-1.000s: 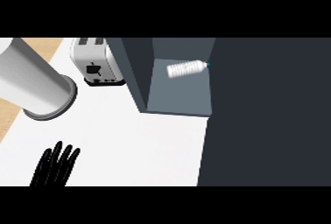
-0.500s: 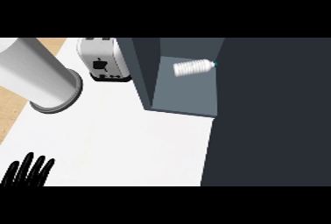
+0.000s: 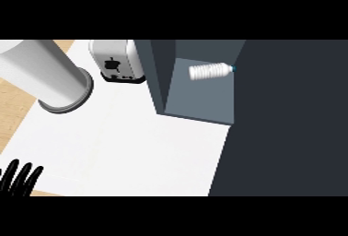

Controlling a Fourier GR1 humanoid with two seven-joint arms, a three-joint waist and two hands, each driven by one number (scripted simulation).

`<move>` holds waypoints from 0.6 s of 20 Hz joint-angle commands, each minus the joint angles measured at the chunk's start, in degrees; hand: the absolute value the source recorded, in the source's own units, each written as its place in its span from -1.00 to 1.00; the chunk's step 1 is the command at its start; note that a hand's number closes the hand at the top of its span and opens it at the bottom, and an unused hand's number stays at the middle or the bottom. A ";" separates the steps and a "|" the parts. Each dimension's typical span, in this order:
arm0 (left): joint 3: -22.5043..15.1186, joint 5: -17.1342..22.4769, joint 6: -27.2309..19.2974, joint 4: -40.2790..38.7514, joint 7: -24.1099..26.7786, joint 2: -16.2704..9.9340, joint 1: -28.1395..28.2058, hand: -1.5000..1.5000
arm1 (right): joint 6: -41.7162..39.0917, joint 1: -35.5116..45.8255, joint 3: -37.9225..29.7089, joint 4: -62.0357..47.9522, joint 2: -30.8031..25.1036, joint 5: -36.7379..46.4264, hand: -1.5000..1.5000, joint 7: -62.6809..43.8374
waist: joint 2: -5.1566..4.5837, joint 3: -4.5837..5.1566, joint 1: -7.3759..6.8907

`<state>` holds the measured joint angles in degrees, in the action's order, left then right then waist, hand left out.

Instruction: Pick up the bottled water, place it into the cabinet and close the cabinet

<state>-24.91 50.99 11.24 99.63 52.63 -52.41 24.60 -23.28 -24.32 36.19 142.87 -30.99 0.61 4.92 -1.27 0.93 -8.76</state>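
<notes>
White ribbed water bottle (image 3: pixel 212 71) lies on its side inside the open grey cabinet (image 3: pixel 200 99); black left hand (image 3: pixel 19 179) rests bottom-left, fingers (image 3: pixel 27 174) straight, holding nothing.

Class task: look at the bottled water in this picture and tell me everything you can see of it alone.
The bottled water is a small bottle with a white, ribbed body and a blue cap at its right end. It looks like plastic. It lies on its side, lengthwise left to right, inside the open cabinet, resting on the grey shelf near the dark wall at its right. No hand touches it; whether the cap meets that wall cannot be told.
</notes>
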 commanded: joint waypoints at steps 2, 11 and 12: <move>0.85 0.59 2.77 -0.11 0.75 -1.53 1.04 -1.00 | 1.32 4.52 5.52 -1.62 3.67 0.37 1.00 -8.99 | -0.40 0.24 -1.25; 2.70 0.91 3.02 -0.02 0.32 -2.34 -0.27 -1.00 | 3.20 4.02 2.65 -4.49 7.93 -3.11 1.00 -8.53 | -1.82 0.23 -1.66; 3.05 1.15 3.00 0.17 0.42 -2.09 -0.82 -1.00 | 2.95 3.91 2.37 -5.26 8.20 -4.32 1.00 -8.70 | -2.06 0.11 -1.57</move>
<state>-22.67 51.77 13.09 99.79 52.25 -54.43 24.50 -25.65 -22.43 36.08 142.24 -29.07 -1.07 2.53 -2.45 1.22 -10.11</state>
